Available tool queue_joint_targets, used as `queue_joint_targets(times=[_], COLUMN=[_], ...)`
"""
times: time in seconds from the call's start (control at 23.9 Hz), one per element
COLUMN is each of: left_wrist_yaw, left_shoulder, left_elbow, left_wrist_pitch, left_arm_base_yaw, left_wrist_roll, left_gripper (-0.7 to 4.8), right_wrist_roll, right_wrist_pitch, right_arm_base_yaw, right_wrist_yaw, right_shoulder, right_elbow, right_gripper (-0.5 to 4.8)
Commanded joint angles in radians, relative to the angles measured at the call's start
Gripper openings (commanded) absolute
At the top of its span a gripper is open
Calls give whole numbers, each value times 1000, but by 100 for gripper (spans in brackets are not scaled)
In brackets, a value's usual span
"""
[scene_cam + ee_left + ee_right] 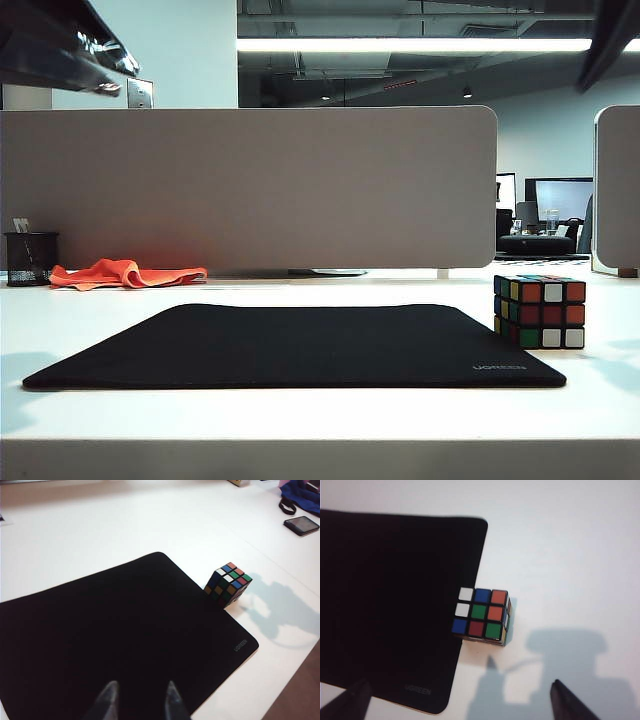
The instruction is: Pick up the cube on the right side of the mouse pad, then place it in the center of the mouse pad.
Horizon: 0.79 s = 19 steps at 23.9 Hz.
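The puzzle cube is parked at the mouse pad's right edge — untouched. The right gripper is spread wide above it; the left gripper hovers over the pad, jaws parted.

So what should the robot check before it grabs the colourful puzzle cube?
1. Small multicoloured puzzle cube free, nothing on top: ok.
2. Cube position: at the right edge of the flat black fabric mouse pad; resting on that edge or just beside it: cannot tell.
3. Right hand open wide, above the table near the cube: ok.
4. Left hand over the pad, away from the cube: ok.
5. Pad centre bare: ok.
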<state>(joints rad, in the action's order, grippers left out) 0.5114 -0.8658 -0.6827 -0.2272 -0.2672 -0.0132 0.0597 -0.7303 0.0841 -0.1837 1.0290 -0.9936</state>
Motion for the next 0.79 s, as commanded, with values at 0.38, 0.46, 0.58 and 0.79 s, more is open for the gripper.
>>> queue_joint_targets(times=[0.38,0.46,0.58,0.79], left_wrist_yaw=[-2,-2,-2,-1], left_shoulder=[-21,-21,-21,-21], left_elbow=[-9,-9,-9,-9], left_wrist_pitch=[49,48,48,47], left_arm_base_yaw=[-3,-2,-2,-2], left_wrist_roll=[32,32,32,32], left_gripper=[193,193,193,193], right_wrist_roll=[45,45,46,72], right_wrist_pitch=[122,112,114,97], right_arm_base_yaw=[117,161,175,183], right_wrist_yaw=[131,233,234,246], right_shoulder=[287,359,416,488], right_elbow=[-18,-53,-92,-159], right_gripper=[479,479,479,479])
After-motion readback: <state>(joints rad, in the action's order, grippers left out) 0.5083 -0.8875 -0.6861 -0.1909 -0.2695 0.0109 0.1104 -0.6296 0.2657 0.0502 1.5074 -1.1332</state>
